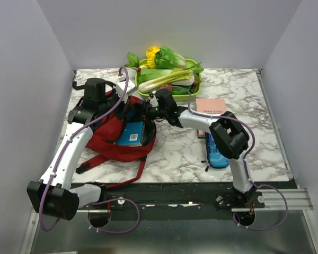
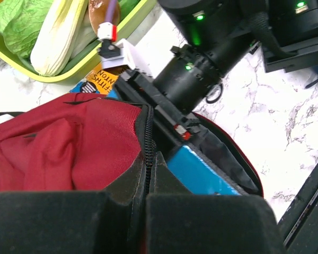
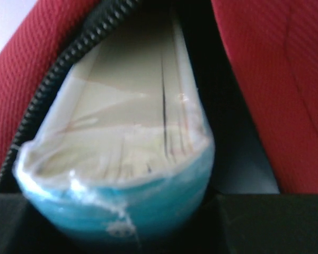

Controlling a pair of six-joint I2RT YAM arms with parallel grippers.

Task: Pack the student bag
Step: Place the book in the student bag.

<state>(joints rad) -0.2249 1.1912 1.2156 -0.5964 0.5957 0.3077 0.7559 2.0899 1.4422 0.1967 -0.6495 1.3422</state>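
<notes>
- Backpack (image 1: pixel 108 140): one, red.
- Books: two confirmed, one blue book (image 1: pixel 131 133) and one pink book (image 1: pixel 210 106).
- Pencil case (image 1: pixel 218 157): one, blue.
- Tray (image 1: pixel 142 95): one, green.
- Vegetables (image 1: pixel 167 74): heaped in the tray, number cannot be told.
- Robot arms: two, left arm (image 1: pixel 69 153) and right arm (image 1: pixel 199 121).
- Bench (image 1: pixel 254 132): one.

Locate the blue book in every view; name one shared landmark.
Top external: blue book left of centre, in the student bag opening.
Left wrist: blue book lower centre, beside the zipper.
Right wrist: blue book fills centre, page edges facing camera.
Shared landmark: the bag's red fabric.
</notes>
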